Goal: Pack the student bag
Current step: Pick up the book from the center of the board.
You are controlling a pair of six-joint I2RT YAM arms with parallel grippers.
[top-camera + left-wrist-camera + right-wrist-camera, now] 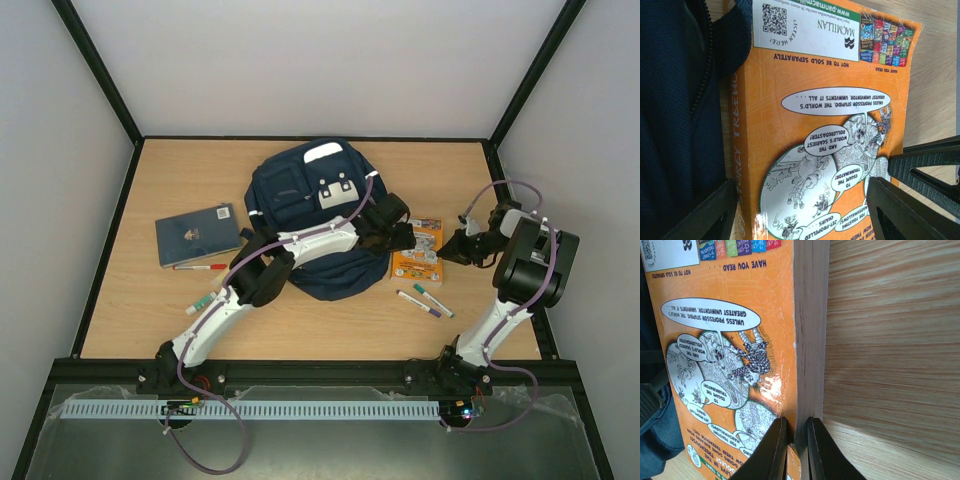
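From above, the bag (300, 200) lies mid-table toward the far edge. Its near right part is hidden under the left arm, which stretches diagonally across it. The left gripper (393, 232) is a dark clump at the bag's right edge, its jaws unreadable here. The book (418, 250) lies just right of the bag, and the right gripper (450, 249) meets its right edge, with the right arm folded back on itself near the right rim of the table (330, 330). Bare wood lies open in front; a notebook (197, 236) sits well to the left and two markers (425, 300) lie near the book. The left wrist view crops the book's near end — the left gripper is spread wide and grips nothing, one finger by the spine against the bag, the other over the cover. The right wrist view cuts off the fingers' bases — the right gripper is closed narrowly on the book's page edge, one finger on the cover, one on the table side.
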